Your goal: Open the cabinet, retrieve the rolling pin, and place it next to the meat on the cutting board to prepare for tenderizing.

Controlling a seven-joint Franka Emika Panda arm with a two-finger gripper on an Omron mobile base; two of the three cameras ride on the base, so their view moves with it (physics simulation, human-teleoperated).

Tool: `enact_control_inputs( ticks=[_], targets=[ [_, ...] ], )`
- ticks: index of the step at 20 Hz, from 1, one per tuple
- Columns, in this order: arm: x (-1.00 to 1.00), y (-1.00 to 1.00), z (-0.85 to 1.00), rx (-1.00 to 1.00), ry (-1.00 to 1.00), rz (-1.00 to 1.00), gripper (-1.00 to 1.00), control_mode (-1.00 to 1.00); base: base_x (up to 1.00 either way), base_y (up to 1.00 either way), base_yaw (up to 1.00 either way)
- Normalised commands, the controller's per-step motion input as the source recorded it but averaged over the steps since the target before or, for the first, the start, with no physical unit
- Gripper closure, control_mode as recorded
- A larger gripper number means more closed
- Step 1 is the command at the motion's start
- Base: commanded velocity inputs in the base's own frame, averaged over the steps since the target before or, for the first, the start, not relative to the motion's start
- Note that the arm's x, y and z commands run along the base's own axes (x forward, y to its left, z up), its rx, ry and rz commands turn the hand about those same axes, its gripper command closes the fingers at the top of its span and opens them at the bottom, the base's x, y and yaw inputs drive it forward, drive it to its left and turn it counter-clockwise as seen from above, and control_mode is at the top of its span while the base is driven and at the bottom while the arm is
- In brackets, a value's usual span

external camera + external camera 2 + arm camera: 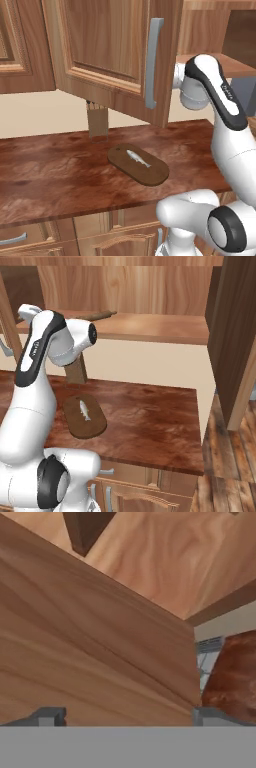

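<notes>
**Cabinet open, rolling pin on its shelf**

The rolling pin lies on the cabinet's lower shelf, near that shelf's left end and close to its back edge, partly hidden behind the arm's upper joint in the right base view. It is a slim brown rod resting flat, well above the surface.

The cabinet hangs over the surface with a door swung out: in the left base view the raised-panel door with its long grey bar handle stands angled toward the camera, and in the right base view the other door juts out edge-on at the right.

Below, the cutting board lies flat on the surface, toward the right part of it and nearer the front edge than the back. The meat rests on top of the board, near its middle, lying along the board's length. A wooden knife block stands at the back edge of the surface, behind the board.

The end effector has its two fingertips spread wide, nothing between them, facing a broad wooden panel close up, with a strip of the reddish-brown surface visible at the right of the hand view.
</notes>
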Motion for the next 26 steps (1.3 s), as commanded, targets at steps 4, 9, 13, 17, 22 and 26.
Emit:
enact_control_inputs(
  ticks=[4, 9, 13, 17, 22, 26],
  targets=[
    [-0.27, 1.00, -0.07, -0.04, 0.00, 0.14, -1.00, -1.00, 0.00, 0.00, 0.00],
    [-0.38, 1.00, -0.08, -0.07, 0.00, 0.09, -1.00, -1.00, 0.00, 0.00, 0.00],
    [-0.35, 1.00, -0.08, -0.10, 0.00, 0.04, -1.00, -1.00, 0.00, 0.00, 0.00],
    [-0.24, 0.98, -0.08, -0.12, 0.00, 0.00, -1.00, -1.00, 0.00, 0.00, 0.00],
    [-0.04, 0.85, -0.16, -0.14, 0.00, -0.04, -1.00, -1.00, 0.00, 0.00, 0.00],
    [0.14, 0.28, -0.13, -0.08, 0.08, -0.02, -1.00, -1.00, 0.00, 0.00, 0.00]
  ],
)
